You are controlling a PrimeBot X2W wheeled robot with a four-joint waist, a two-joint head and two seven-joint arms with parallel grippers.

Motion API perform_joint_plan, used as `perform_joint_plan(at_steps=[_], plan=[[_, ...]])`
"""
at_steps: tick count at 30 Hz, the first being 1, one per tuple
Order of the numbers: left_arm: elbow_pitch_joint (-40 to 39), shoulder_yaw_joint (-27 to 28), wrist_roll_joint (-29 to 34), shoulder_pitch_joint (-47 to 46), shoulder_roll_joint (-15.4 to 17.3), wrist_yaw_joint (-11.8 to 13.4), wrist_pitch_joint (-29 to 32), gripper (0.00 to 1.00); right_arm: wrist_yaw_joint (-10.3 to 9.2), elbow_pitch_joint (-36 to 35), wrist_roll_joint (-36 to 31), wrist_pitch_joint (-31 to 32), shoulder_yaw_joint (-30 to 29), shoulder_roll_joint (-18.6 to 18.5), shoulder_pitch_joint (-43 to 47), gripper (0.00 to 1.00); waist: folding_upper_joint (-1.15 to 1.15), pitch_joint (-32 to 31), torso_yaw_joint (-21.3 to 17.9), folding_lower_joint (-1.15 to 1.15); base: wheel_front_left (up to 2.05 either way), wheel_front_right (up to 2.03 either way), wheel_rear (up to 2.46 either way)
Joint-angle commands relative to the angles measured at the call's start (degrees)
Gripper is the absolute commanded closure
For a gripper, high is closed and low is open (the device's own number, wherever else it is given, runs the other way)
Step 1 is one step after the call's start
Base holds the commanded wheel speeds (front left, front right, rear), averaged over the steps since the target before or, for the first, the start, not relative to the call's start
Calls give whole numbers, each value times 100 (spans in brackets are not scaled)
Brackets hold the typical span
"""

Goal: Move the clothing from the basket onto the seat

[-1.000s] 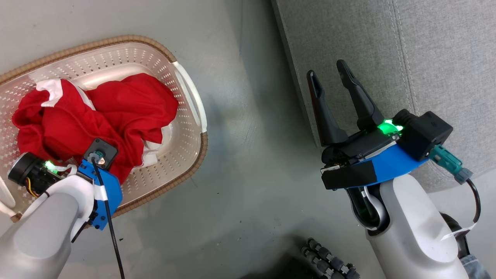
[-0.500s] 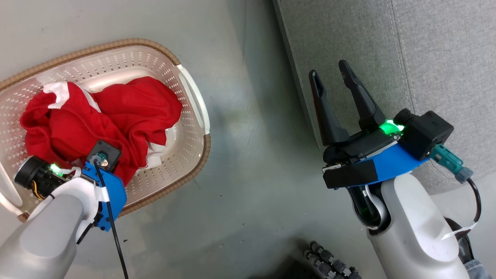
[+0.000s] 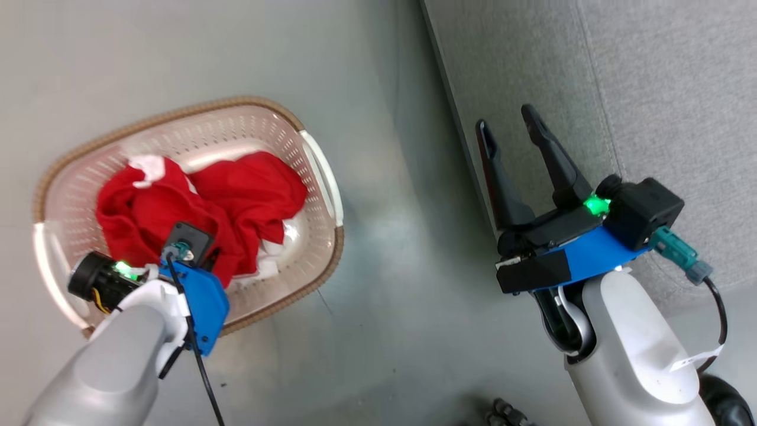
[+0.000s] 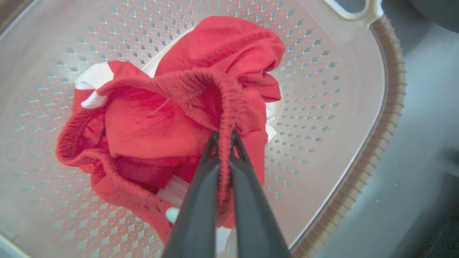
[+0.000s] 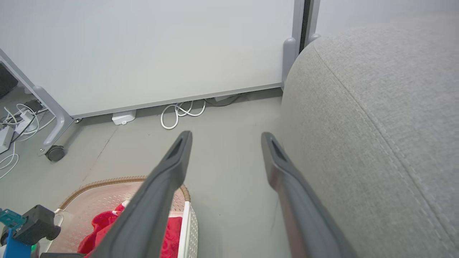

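Now my left hand (image 4: 224, 135) is squeezed tight on the stretchy band (image 4: 200, 77) of the red clothing (image 4: 150, 125). The band sits right between the two fingers. The clothing lies in a bunch in the middle of the basket (image 3: 195, 112). The basket stands on the floor (image 3: 384, 266), well apart from the grey seat (image 3: 650, 89).

I think my job right now is to lift the clothing out. I want to go straight up and go slow. The cloth hangs down below the band, so I should rise until its lowest part is above the rim. I cannot tell where one red piece stops and the other starts. They may be tangled, so both could come up at once. The basket looks light, and it might tip or slide if the cloth catches. Only when the cloth is free should I swing over to the seat.

My left arm reaches down into the basket from the near side, with the wrist bent down. My right hand (image 3: 505, 117) waits beside the front of the seat. Its fingers are spread wide and hold nothing.
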Motion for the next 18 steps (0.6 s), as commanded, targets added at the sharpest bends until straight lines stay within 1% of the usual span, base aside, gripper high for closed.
perform_joint_plan(at_steps=[1,11,12,14,18], plan=[[54,12,-35,65,-53,27,-72,100,1,30,-64,-21,-23,-8,86,0,0,-314,160,0,0,0,0],[411,-162,-166,267,-578,-47,-572,100,1,385,-342,-20,-209,-12,563,0,0,-1536,534,0,0,0,0],[411,-162,-166,267,-578,-47,-572,100,1,385,-342,-20,-209,-12,563,0,0,-1536,534,0,0,0,0],[468,-195,-217,357,-713,-60,-714,100,1,484,-420,-20,-279,-11,699,0,0,-1857,624,0,0,0,0],[542,-207,-346,445,-873,-76,-952,100,1,616,-497,-20,-352,-11,920,0,0,-2357,758,0,0,0,0]])
